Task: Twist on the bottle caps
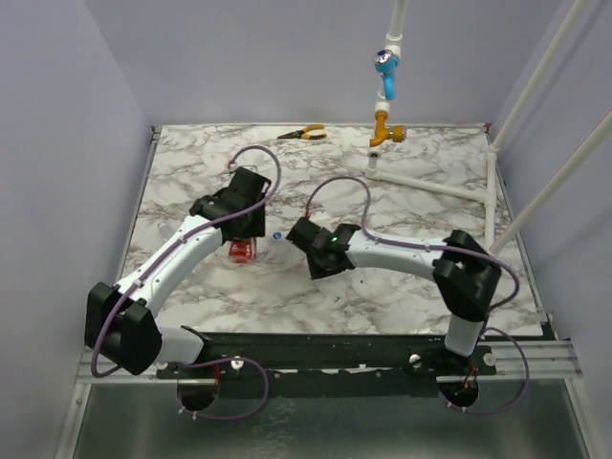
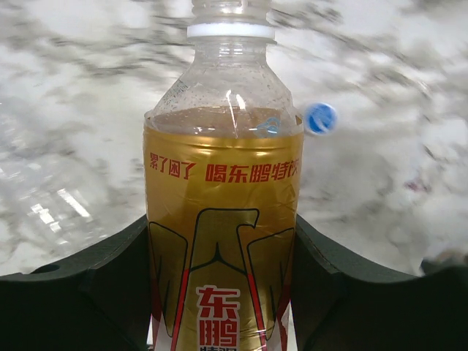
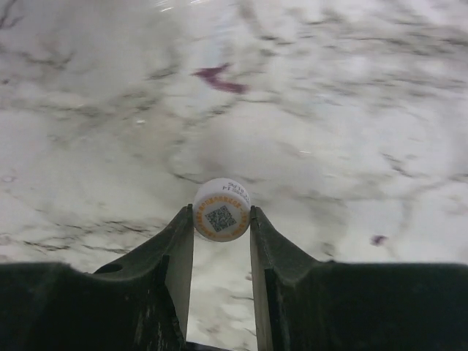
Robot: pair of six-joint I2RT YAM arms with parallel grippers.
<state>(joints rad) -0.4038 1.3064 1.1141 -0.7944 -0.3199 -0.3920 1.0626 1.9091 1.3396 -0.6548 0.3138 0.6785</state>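
Progress is at an early stage: no cap is on the bottle (image 2: 223, 241) yet. Its threaded neck stands bare above the white collar ring. The left fingers (image 2: 110, 292) are closed on the bottle's labelled body, one pressed to each side. The amber drink lies level across the bottle, so it looks to be held upright over the marble table (image 1: 402, 287), on the left-centre of it in the overhead view.

The right fingers (image 3: 175, 248) have closed on a white cap (image 3: 221, 217), pinching it by its rim. Its face, with a small printed code square inside an orange ring, is turned toward the wrist camera. Whether that cap rests on the table or is just clear of it I cannot tell. A blue cap (image 2: 320, 118) lies loose on the table just beside the bottle, between the two arms.

By my reading, the pick of the first cap is done or nearly so. Still to come: carrying the white cap to the open neck, seating it squarely on the threads and turning it down. The blue cap could go on the clear bottle lying on the table at the left.
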